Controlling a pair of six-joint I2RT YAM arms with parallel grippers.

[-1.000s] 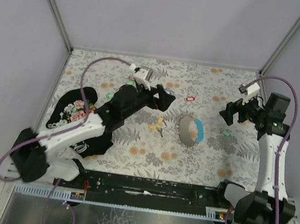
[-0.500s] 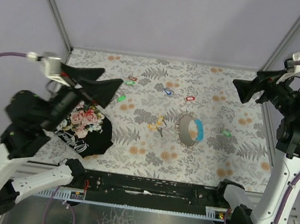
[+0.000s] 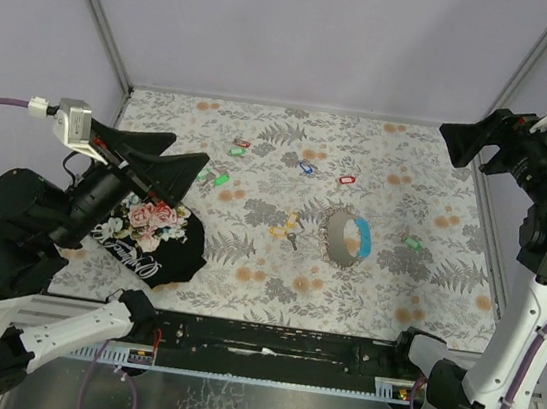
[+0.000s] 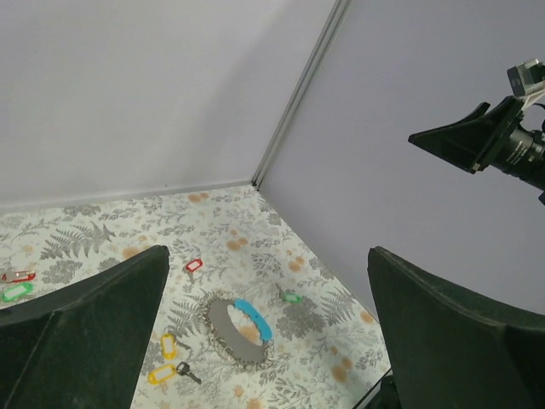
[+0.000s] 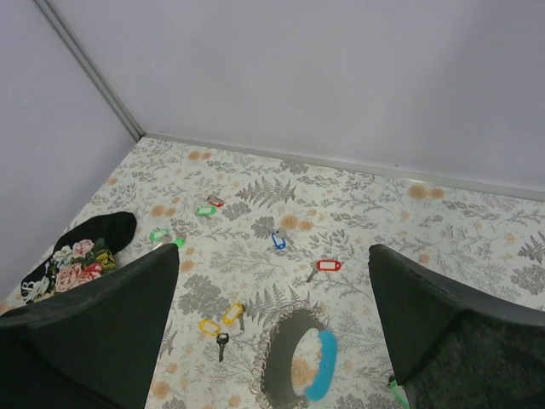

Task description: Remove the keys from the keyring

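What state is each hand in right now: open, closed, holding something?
Left hand: open, holding nothing.
Right hand: open, holding nothing.

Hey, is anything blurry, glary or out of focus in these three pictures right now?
Top view: even soft light, no harsh glare, weak shadows, all sharp, though the tags are tiny. Left wrist view: its own fingers loom dark and featureless up close; the strap loop is clear. Right wrist view: same dark fingers; the table pattern is crisp.
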